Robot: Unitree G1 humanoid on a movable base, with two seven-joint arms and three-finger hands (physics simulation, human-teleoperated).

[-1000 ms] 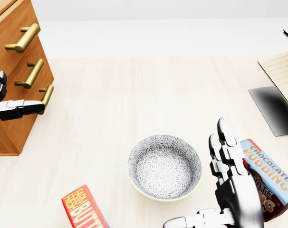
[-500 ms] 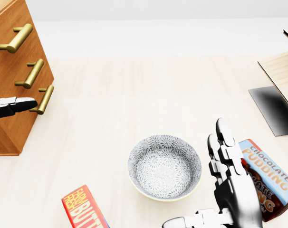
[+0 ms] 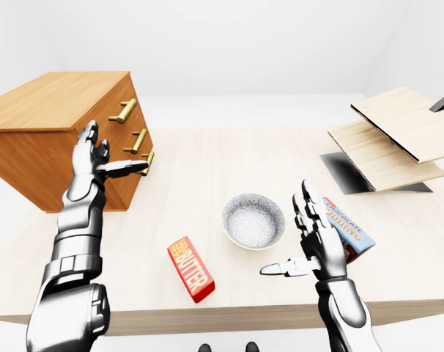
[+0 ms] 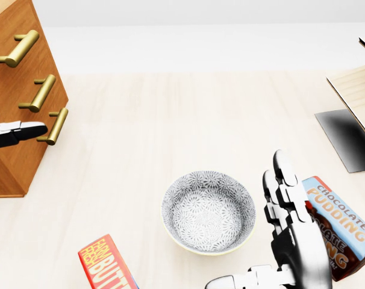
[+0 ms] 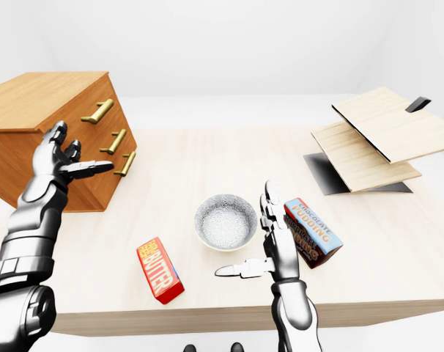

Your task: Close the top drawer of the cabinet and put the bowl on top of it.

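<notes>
Here's the bowl [image 4: 208,211], patterned grey, sitting upright and empty on the pale surface [image 3: 207,161], with no hand on it. Just to its right in the head view stands the right hand [image 3: 319,246]: fingers straight up and close side by side, thumb stretched out sideways below the bowl's rim, holding nothing. The hand is near the bowl but apart from it.

Beyond that hand, further right of the bowl, lies the pudding box [image 3: 348,229], partly hidden by the fingers. Down and left of the bowl lies the red butter box [image 3: 190,268], flat on the surface.

Well up and left of the bowl, the cabinet [image 3: 46,125] stands with its three brass handles in a row. The top drawer [image 3: 123,111] looks flush with the two below it. The left hand [image 3: 89,165] is raised at the cabinet's face, fingers fanned apart, one finger reaching out level to just beside the lowest handle [image 4: 57,125]. Whether it touches, I cannot tell.

Far up and right of the bowl, two tilted wooden boards [image 3: 398,132] sit over a dark mat [image 3: 346,172].
</notes>
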